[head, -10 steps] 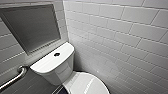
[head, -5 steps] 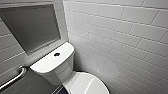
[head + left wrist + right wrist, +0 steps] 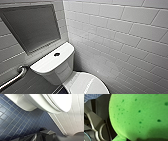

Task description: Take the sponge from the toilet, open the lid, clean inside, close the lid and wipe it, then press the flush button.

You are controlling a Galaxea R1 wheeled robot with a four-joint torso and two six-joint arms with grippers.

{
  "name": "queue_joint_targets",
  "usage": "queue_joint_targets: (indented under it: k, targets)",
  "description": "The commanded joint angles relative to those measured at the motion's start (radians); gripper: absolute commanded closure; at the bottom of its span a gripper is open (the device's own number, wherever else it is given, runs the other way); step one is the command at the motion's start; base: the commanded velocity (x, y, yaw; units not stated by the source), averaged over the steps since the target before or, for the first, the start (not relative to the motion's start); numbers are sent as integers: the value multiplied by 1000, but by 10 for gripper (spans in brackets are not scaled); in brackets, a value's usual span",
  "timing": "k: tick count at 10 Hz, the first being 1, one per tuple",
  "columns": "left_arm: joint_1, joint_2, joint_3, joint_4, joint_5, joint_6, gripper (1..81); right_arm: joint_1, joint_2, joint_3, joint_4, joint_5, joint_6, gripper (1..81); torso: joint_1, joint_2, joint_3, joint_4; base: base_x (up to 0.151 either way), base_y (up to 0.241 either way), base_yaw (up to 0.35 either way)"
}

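Note:
The white toilet (image 3: 57, 67) stands in the corner, its tank against the back wall. The dark round flush button (image 3: 57, 54) sits in the middle of the tank top. In front of the tank the white oval lid (image 3: 87, 85) lies down over the bowl. The bright green sponge (image 3: 139, 115), pitted with small pores, looms very close in the right wrist view, and my right gripper is shut on it. My left gripper is open and holds nothing. Its wrist view looks along the underside of the toilet bowl (image 3: 41, 102), low above the floor.
A white brick-tiled wall (image 3: 120, 37) runs close along the toilet's right side. A grey framed panel (image 3: 32, 25) hangs above the tank. A metal grab bar (image 3: 15, 77) is fixed at the left. Dark blue floor tiles (image 3: 18, 121) lie under the bowl.

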Motion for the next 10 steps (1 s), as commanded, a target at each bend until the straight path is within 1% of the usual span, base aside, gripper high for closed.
queue_joint_targets:
  k: [1, 2, 4, 6, 7, 10]
  targets:
    - [-90, 30, -5, -18, 76, -4, 10, -14, -7, -3, -19, -75, -7, 811, 0, 0, 0, 0, 0, 0, 0]
    - [-104, 59, -26, -21, 84, -4, 10, -11, -4, -3, -22, -75, -7, 811, 0, 0, 0, 0, 0, 0, 0]
    - [-127, 117, -77, -22, 122, -5, 10, -11, 0, -12, -19, -72, -7, 811, 0, 0, 0, 0, 0, 0, 0]
    - [-149, 163, -126, -39, 105, -5, 10, -11, 10, -26, -22, -74, -7, 811, 0, 0, 0, 0, 0, 0, 0]
    - [-161, 189, -169, -66, 105, -5, 10, -11, 13, -31, -25, -74, -7, 811, 0, 0, 0, 0, 0, 0, 0]
    - [-173, 269, -241, -105, 105, -5, 10, -11, 35, -49, -22, -75, -6, 811, 0, 0, 0, 0, 0, 0, 0]
